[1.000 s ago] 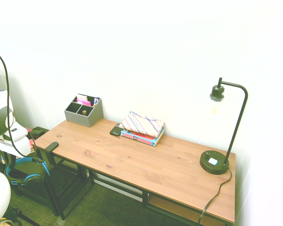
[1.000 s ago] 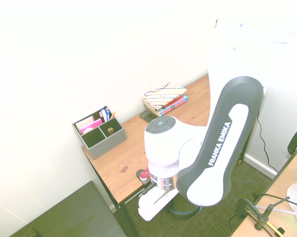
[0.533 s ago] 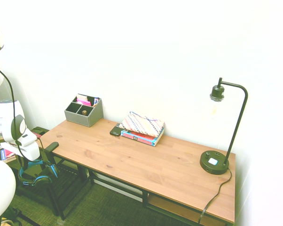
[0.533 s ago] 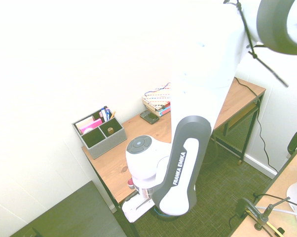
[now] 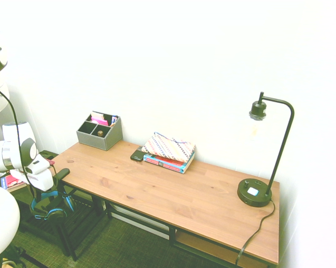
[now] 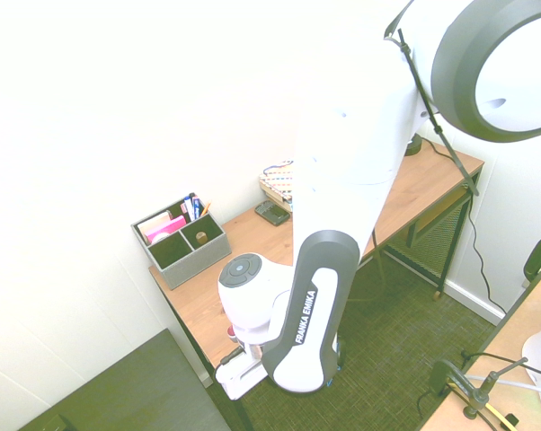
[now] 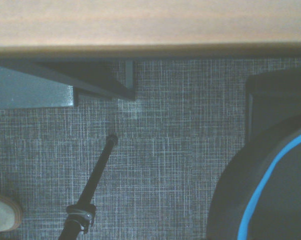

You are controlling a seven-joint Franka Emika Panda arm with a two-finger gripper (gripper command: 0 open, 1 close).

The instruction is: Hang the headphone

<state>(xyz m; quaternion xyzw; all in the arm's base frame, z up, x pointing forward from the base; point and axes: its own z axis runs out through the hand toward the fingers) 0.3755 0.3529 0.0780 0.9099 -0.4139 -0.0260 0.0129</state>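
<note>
The headphone [image 5: 49,209], with a bright blue headband and black ear cups, hangs just off the left end of the wooden desk [image 5: 157,190]. My gripper [image 5: 43,193] is right above it, shut on the headband. A black hook [image 5: 62,173] sticks out from the desk's left end, just right of the gripper and above the headphone. In the wrist view one black ear cup with blue trim [image 7: 273,200] fills the corner, with the desk edge [image 7: 140,50] across the picture. In the second exterior view the arm hides the headphone.
On the desk stand a grey organizer [image 5: 99,132], a stack of books under a patterned pouch [image 5: 168,151], a small dark device [image 5: 137,155] and a black lamp [image 5: 256,191]. Dark metal shelving [image 5: 81,215] sits under the desk over grey carpet [image 7: 165,165].
The arm has swung right toward the desk's left end, carrying the headphone with it. The headphone now hangs closer to the black hook.
</note>
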